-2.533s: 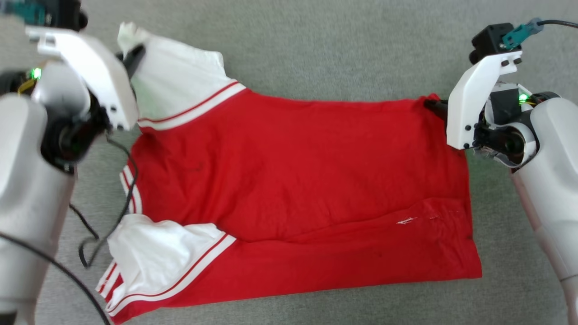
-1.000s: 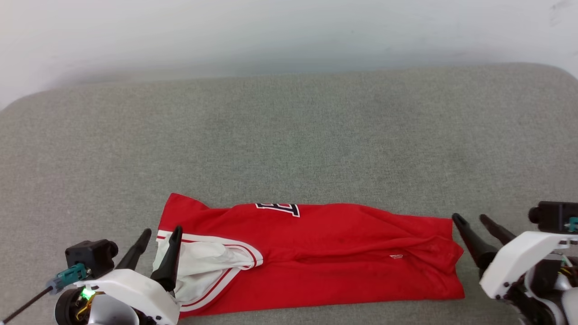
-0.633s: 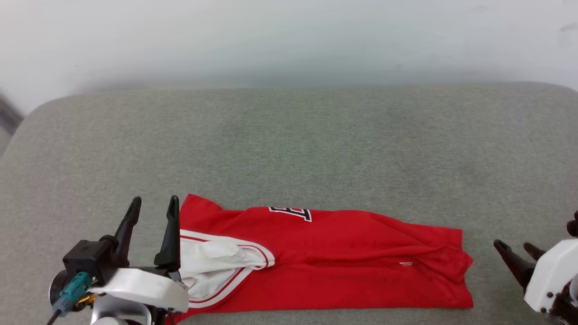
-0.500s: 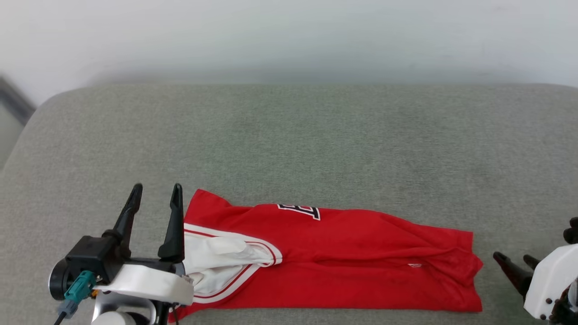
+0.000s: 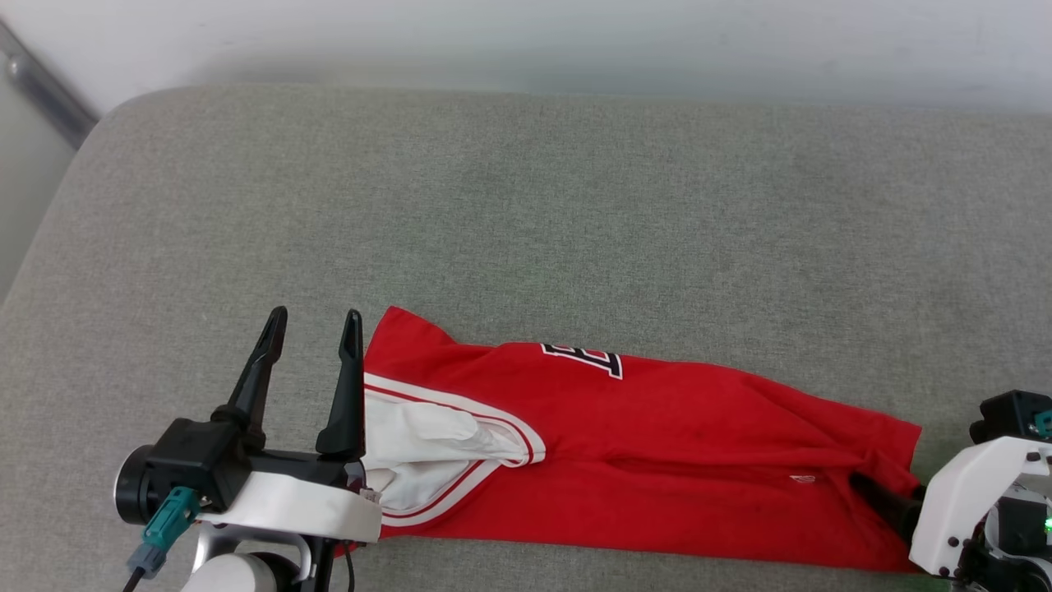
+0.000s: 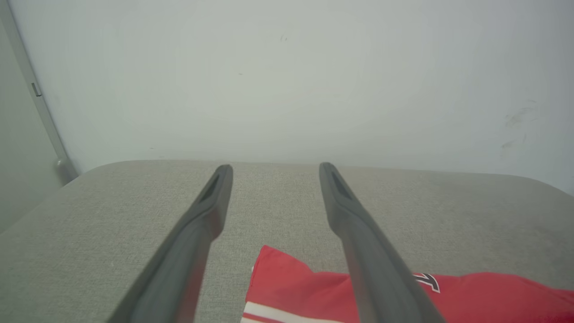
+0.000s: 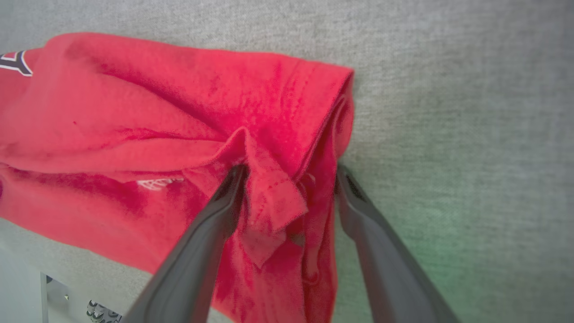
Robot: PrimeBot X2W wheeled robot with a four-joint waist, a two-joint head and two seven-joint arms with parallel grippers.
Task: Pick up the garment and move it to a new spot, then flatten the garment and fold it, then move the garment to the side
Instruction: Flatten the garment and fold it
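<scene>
Red jersey (image 5: 657,427), folded lengthwise. Left gripper (image 5: 316,314): fingers apart, empty, beside white sleeve (image 5: 427,436). Right gripper (image 7: 290,169): fingers apart, straddling hem (image 7: 278,202). Folding step, apparently; next move calls for clamping the right end.

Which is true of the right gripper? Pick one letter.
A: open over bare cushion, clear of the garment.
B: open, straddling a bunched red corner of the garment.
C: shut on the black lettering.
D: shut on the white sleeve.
B: the right wrist view shows the right gripper open, with a bunched red fold of the garment between its two fingers.
</scene>
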